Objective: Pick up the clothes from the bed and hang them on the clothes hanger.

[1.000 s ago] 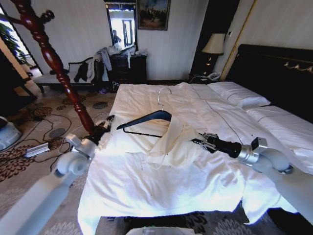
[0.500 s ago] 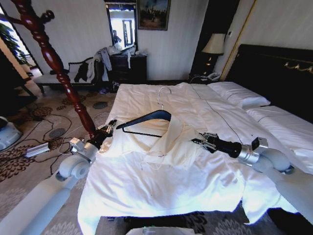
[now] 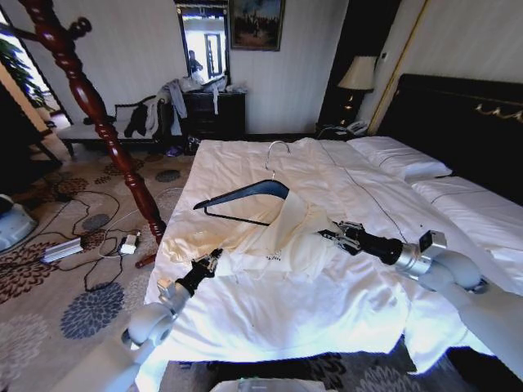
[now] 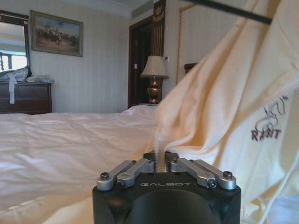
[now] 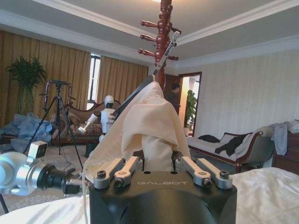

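The cream-yellow clothes (image 3: 282, 237) hang over one shoulder of the black clothes hanger (image 3: 241, 196), which is held tilted above the bed (image 3: 270, 314). My right gripper (image 3: 325, 233) is shut on the garment at the hanger's covered end. My right wrist view shows the fabric (image 5: 145, 126) rising from the shut gripper (image 5: 156, 161) to the hanger (image 5: 135, 93) and its hook. My left gripper (image 3: 215, 259) is at the garment's near left edge. In its wrist view the gripper (image 4: 159, 161) is opening, with a fold of the clothes (image 4: 219, 107) between its fingers, beside a small dark print (image 4: 266, 129).
A reddish-brown wooden pole (image 3: 98, 114) stands left of the bed, with cables and a power strip (image 3: 61, 249) on the carpet. The black headboard (image 3: 466, 122) and pillows (image 3: 400, 159) are at the far right. A sofa with dark garments (image 3: 151, 114) stands by the far wall.
My left arm has swung from beside the wooden pole down and toward me, onto the garment's near left edge. The fabric's left part now lies lower on the quilt. The right arm holds still.
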Tool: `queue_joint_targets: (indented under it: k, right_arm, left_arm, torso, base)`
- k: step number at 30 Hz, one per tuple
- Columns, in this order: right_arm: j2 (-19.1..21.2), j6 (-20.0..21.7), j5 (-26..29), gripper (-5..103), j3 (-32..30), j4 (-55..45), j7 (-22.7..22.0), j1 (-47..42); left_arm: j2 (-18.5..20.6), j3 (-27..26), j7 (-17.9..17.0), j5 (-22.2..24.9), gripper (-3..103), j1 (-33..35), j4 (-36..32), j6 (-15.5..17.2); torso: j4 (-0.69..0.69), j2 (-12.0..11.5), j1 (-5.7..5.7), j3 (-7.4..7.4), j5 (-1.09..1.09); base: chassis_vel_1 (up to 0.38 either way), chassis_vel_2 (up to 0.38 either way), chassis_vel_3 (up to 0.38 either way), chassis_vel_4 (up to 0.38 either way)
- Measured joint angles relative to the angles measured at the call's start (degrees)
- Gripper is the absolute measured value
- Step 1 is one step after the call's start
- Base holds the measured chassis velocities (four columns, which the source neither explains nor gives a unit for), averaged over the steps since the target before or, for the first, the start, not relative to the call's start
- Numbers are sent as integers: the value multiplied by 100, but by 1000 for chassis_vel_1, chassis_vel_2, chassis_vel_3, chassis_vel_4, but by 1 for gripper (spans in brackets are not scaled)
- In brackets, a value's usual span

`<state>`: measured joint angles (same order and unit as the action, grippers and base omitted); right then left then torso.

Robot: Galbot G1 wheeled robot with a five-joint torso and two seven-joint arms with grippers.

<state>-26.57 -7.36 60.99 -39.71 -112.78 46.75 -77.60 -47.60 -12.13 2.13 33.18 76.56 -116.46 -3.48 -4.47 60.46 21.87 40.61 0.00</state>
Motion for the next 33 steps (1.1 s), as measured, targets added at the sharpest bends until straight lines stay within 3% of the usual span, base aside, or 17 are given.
queue_joint_targets:
  k: [3, 5, 6, 11, 13, 16, 18, 20, 28, 33]
  right_arm:
    - [29, 4, 27, 23, -36, -65, -13, 0]
    - [48, 6, 45, 23, -59, -94, -23, 0]
    - [48, 6, 45, 23, -59, -94, -23, 0]
    - [55, 10, 53, 23, -97, -183, -33, -26]
    - [52, 9, 53, 23, -102, -193, -33, -35]
    - [40, 10, 38, 23, -135, -229, -31, -72]
    - [40, 9, 37, 23, -147, -233, -31, -78]
    - [50, 9, 32, 23, -181, -236, -28, -89]
    - [64, 0, 18, 23, -204, -144, -22, -59]
    - [67, -18, -5, 23, -195, 12, -3, 2]
  left_arm:
    - [24, -36, 42, -61, 24, 111, -37, -24]
    - [30, -43, 94, -61, 35, 200, -52, -13]
    - [30, -43, 94, -61, 35, 200, -52, -13]
    - [-61, -89, 142, -19, 62, 296, -54, 19]
    - [-62, -96, 142, -15, 62, 304, -55, 19]
    - [-54, -149, 147, 3, 78, 335, -62, -5]
    - [-47, -170, 148, 14, 81, 341, -70, -13]
    - [10, -272, 152, 112, 84, 367, -137, -24]
    - [289, -462, 180, 385, 77, 448, -286, -34]
    - [345, -497, 225, 458, 64, 470, -268, -57]
  torso:
    - [0, 0, 0, 0, 0]
    - [1, 0, 0, 0, 0]
    - [1, 0, 0, 0, 0]
    - [0, 0, 0, 0, 0]
    - [0, 0, 0, 0, -1]
    - [0, 0, 0, 0, -1]
    - [1, 0, 0, 0, -1]
    - [0, 0, 0, 0, -1]
    - [1, 0, 0, 0, 0]
    - [0, 0, 1, 0, -1]
  base:
    - [0, 0, 0, 0]
    - [0, 0, 0, 0]
    - [0, 0, 0, 0]
    - [0, 0, 0, 0]
    - [0, 0, 0, 0]
    - [0, 0, 0, 0]
    - [0, 0, 0, 0]
    - [0, 0, 0, 0]
    - [0, 0, 0, 0]
    - [0, 0, 0, 0]
